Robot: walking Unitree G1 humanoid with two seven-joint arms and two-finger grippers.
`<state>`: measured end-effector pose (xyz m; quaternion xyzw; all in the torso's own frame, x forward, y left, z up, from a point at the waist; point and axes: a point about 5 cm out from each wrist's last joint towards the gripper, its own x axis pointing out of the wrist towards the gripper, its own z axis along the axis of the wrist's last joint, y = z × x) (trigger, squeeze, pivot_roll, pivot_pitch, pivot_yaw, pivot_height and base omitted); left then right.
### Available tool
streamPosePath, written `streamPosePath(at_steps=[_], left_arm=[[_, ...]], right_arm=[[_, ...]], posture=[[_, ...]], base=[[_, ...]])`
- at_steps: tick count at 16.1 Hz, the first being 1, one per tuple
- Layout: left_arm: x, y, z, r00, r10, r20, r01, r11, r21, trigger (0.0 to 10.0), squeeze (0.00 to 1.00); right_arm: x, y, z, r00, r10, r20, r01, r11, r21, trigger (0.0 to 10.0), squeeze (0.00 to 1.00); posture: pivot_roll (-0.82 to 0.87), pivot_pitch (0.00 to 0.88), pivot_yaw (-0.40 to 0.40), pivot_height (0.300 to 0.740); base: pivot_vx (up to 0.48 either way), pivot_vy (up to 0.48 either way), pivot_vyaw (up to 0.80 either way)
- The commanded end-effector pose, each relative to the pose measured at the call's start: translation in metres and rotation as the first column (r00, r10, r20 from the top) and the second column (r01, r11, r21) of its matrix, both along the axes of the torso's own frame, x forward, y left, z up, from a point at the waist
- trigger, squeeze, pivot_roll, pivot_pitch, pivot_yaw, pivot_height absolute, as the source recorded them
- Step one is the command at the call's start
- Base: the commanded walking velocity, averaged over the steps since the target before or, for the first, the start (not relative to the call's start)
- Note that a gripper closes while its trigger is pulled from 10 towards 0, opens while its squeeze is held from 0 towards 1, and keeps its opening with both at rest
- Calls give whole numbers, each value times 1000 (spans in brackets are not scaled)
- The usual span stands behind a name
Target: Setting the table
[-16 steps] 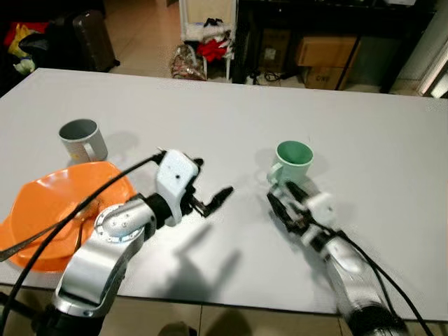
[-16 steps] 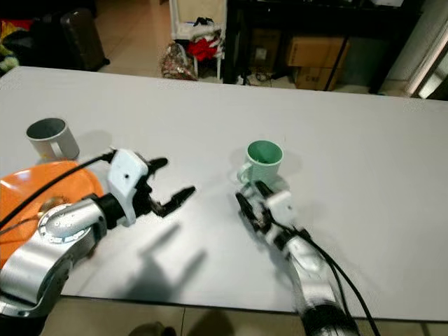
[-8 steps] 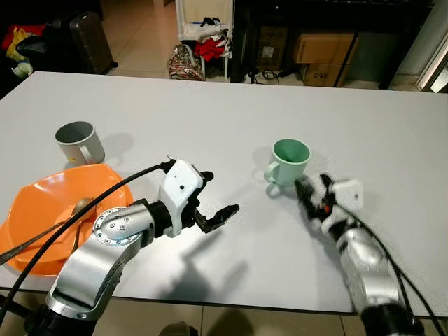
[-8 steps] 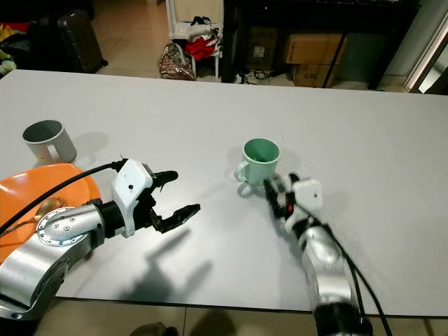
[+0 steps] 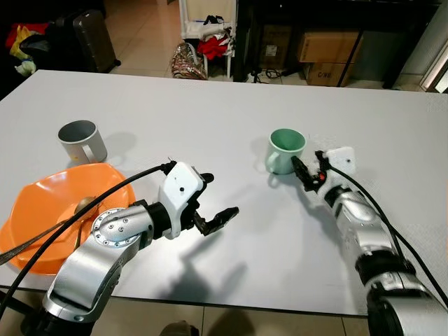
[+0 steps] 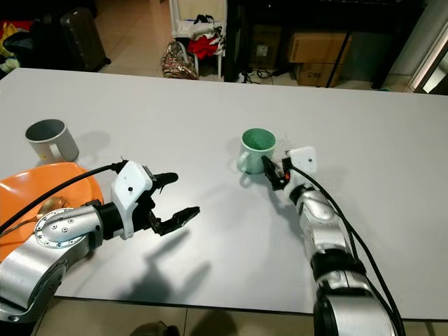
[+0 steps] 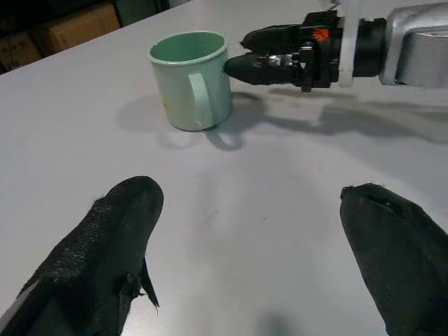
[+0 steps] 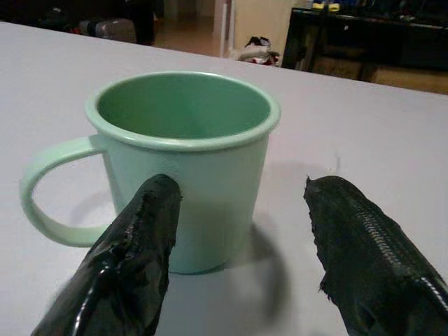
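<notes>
A pale green mug stands upright in the middle of the white table, its handle towards my left. My right gripper is open just to the mug's right and near side. In the right wrist view the mug sits just beyond the fingertips, and I cannot tell whether they touch it. My left gripper hovers open and holds nothing over bare table, to the left of the mug. A grey mug stands at the far left, behind an orange bowl.
The orange bowl holds a spoon and sits at the table's near left edge. A black cable from my left arm crosses over it. Beyond the table are boxes, a suitcase and bags on the floor.
My right gripper has swung from the mug's near side, forward and to the right, and its tips now sit at the mug's side. The left arm has barely moved.
</notes>
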<state>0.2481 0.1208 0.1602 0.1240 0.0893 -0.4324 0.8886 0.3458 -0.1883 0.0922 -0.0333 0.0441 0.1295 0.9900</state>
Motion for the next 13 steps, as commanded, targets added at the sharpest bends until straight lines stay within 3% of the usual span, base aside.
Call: streamPosePath(at_steps=[1, 4, 7, 9, 11, 12, 13], left_arm=[[-2, 2, 2, 1000, -1, 3, 1, 1000, 3, 10000, 0], [-1, 2, 2, 1000, -1, 6, 1, 1000, 4, 10000, 0], [-1, 1, 3, 1000, -3, 11, 3, 1000, 4, 10000, 0], [-1, -1, 3, 1000, -2, 12, 3, 1000, -17, 10000, 0], [-1, 0, 4, 999, 53, -10, -53, 995, -83, 10000, 0], [-1, 0, 4, 999, 53, -10, -53, 995, -83, 10000, 0], [2, 5, 5, 988, 152, -10, -152, 980, -126, 10000, 0]], right_arm=[[3, 3, 1, 1000, 12, -16, -11, 999, 39, 10000, 0], [3, 7, -1, 999, 38, -14, -38, 998, 52, 10000, 0], [-6, 4, -6, 996, 84, 11, -84, 994, 64, 10000, 0], [-28, -11, -7, 995, 63, 77, -70, 993, 92, 10000, 0], [-55, -14, -1, 992, 38, 123, -52, 992, 113, 10000, 0], [-55, -14, -1, 992, 38, 123, -52, 992, 113, 10000, 0], [-74, -9, 9, 990, 3, 142, -23, 991, 134, 10000, 0]], posture=[[138, 0, 19, 740], [138, 0, 18, 740], [136, 0, 20, 740], [125, 0, 17, 740], [90, 0, 19, 740], [90, 0, 19, 740], [68, 0, 15, 740]], base=[[0, 0, 0], [0, 0, 0], [0, 0, 0], [0, 0, 0], [0, 0, 0], [0, 0, 0], [0, 0, 0]])
